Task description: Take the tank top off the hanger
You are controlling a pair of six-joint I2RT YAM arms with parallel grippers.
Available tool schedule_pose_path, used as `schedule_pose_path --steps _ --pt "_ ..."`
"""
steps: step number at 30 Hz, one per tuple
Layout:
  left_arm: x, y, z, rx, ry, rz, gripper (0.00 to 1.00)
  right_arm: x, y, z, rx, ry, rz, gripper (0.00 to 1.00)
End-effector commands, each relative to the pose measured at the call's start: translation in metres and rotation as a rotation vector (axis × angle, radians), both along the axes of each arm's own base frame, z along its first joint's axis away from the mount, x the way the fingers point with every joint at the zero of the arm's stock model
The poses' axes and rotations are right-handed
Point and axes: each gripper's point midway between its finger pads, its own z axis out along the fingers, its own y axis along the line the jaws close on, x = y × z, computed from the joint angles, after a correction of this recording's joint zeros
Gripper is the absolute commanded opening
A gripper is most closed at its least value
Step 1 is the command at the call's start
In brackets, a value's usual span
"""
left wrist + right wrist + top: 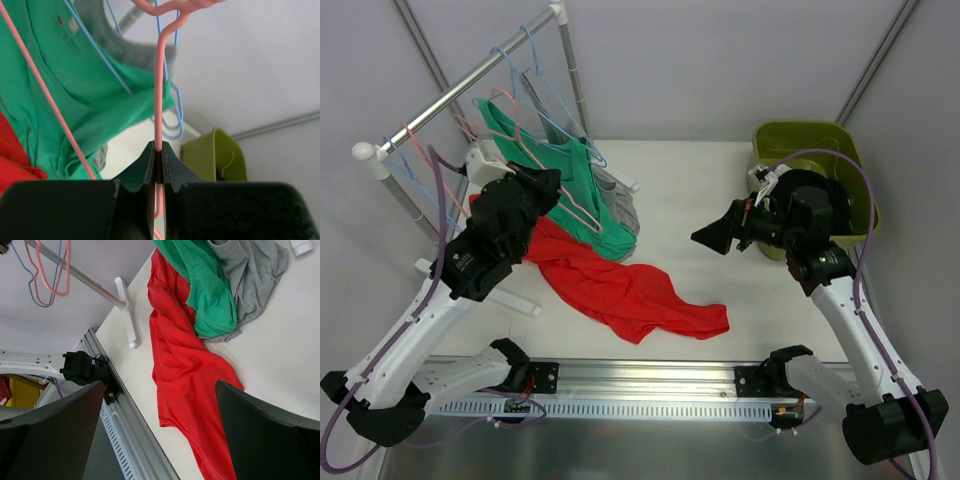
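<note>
Left hand (pixel 157 156): closed on the pink hanger (pixel 159 75), its two fingertips pinching the thin wire with no gap between them.
Left hand from above: it sits against the hanging cloth just under the rail (pixel 470 78). The fingertips themselves are hard to pick out there against the dark housing.
Pink hanger: the wire rises straight from the jaws, then curves out of the top edge of the left wrist view, so its hook is cut off. A second pink arm slants down across the green cloth.
Green tank top (pixel 75 90): draped on the rack just left of the pinched wire, with its lower folds reaching the bench (pixel 700 190). Whether its straps sit over the hanger cannot be told.
Blue hanger (pixel 97 46): lies across the tank top, partly behind it.
Grey garment (pixel 618 208): just beside the green one and mostly covered by it.
Red garment (pixel 630 295): spread flat on the bench below the rack, its upper end tucked under the left arm.
Right hand (pixel 705 238): open, fingers wide apart with nothing between them, held above the bench well away from the rack.
Bin (pixel 810 140): behind the right arm, largely blocked by it.
</note>
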Motion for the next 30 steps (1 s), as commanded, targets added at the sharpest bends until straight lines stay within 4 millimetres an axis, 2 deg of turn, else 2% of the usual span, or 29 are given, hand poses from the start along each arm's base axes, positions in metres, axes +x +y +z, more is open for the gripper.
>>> schedule_pose_path --steps 1,2,4,5,8,16,20,21,25,26,28,30 --pt "0.0 0.019 0.053 -0.089 -0.103 0.005 0.0 0.001 0.003 0.013 -0.001 -0.055 0.024 1.0" --pt "0.004 0.031 0.056 -0.092 -0.107 0.043 0.0 0.002 0.003 0.012 -0.002 -0.052 0.024 0.99" --pt "0.01 0.036 0.057 -0.112 -0.092 0.035 0.0 0.003 0.003 0.012 -0.003 -0.052 0.023 1.0" --pt "0.017 0.049 0.056 -0.123 -0.084 0.069 0.0 0.002 0.003 0.013 -0.002 -0.053 0.024 0.99" --pt "0.029 0.05 0.049 -0.157 -0.05 0.039 0.0 0.003 0.004 0.015 0.0 -0.055 0.025 1.0" --pt "0.05 0.084 0.042 -0.17 -0.024 0.121 0.0 0.001 0.012 0.008 -0.01 -0.041 0.063 1.0" --pt "0.051 0.088 0.032 -0.176 -0.006 0.13 0.0 -0.001 0.023 -0.003 -0.03 -0.022 0.102 1.0" --pt "0.051 0.088 0.021 -0.176 0.016 0.134 0.0 -0.006 0.03 -0.006 -0.039 -0.023 0.134 1.0" --pt "0.043 0.091 0.004 -0.192 0.039 0.152 0.0 -0.015 0.052 -0.019 -0.08 -0.032 0.203 1.0" --pt "0.042 0.092 0.001 -0.191 0.04 0.157 0.0 -0.011 0.055 -0.026 -0.105 -0.03 0.184 0.99" --pt "0.036 0.094 -0.002 -0.189 0.039 0.166 0.01 -0.016 0.068 -0.035 -0.139 -0.035 0.206 0.99" --pt "0.031 0.096 -0.002 -0.194 0.027 0.173 0.07 -0.016 0.081 -0.053 -0.199 -0.032 0.218 1.0"
